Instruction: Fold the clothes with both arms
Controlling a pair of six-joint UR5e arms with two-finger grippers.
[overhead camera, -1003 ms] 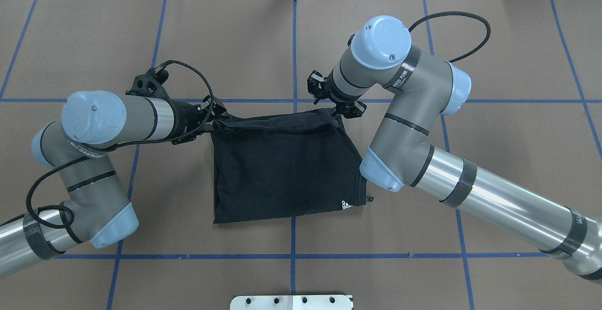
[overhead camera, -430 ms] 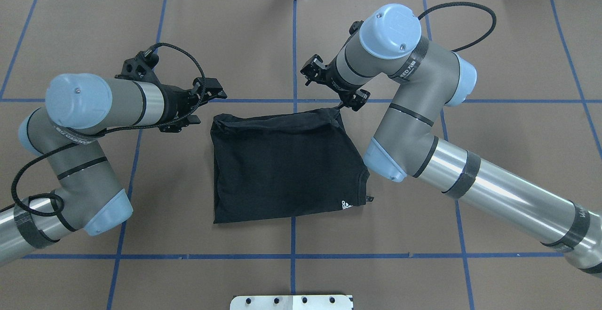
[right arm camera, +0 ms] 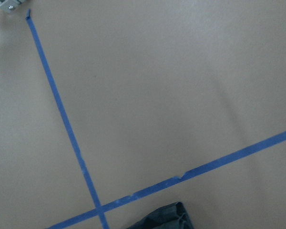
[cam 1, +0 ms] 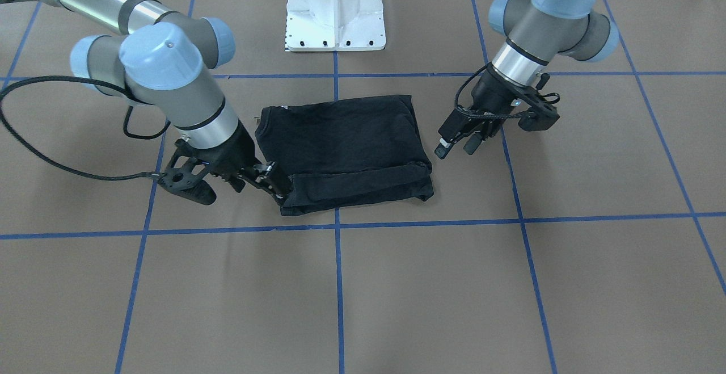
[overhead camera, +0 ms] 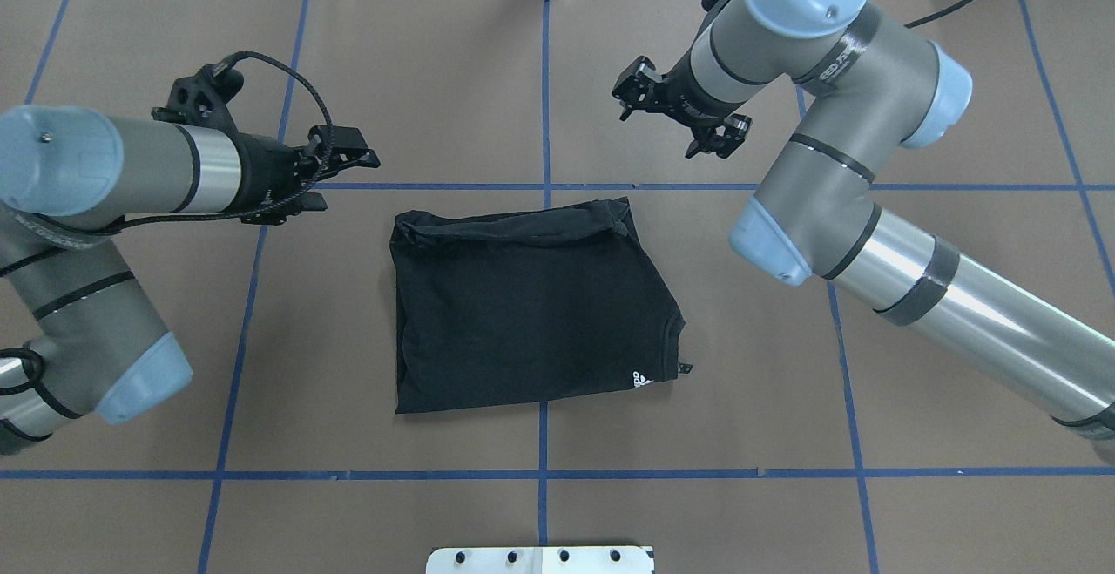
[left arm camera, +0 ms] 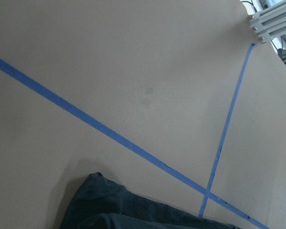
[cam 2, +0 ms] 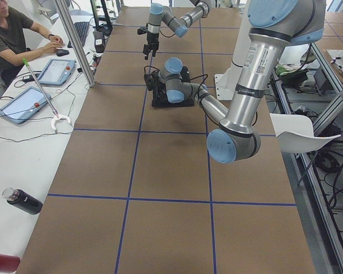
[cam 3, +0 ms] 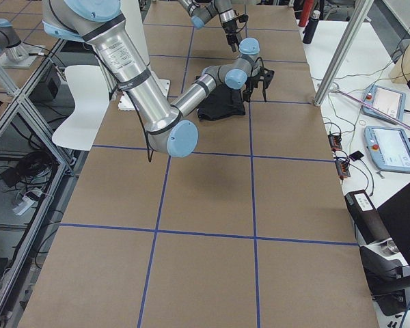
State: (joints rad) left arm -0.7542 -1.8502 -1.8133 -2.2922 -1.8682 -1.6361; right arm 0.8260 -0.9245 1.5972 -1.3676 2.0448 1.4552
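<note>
The clothes are one black T-shirt (overhead camera: 531,304), folded into a rough rectangle on the brown table, with a small white logo (overhead camera: 640,380) by the neckline. It also shows in the front view (cam 1: 346,141). My left gripper (overhead camera: 348,180) hovers open off the shirt's far left corner, empty (cam 1: 455,150). My right gripper (overhead camera: 675,121) is beyond the far right corner and holds nothing. In the front view its open fingers (cam 1: 273,178) show right against that corner. Each wrist view catches only a shirt corner (left arm camera: 114,210) (right arm camera: 167,217) at its bottom edge.
Blue tape lines (overhead camera: 543,77) grid the table. The white pedestal base (cam 1: 336,16) stands at the robot's side. A person (cam 2: 11,34) sits at a side desk with tablets (cam 2: 24,103), and an aluminium post (cam 3: 342,48) rises by the table edge.
Both grippers let go of the shirt's far corners and drew away, the left one leftward, the right one up and further out. The shirt stayed in place.
</note>
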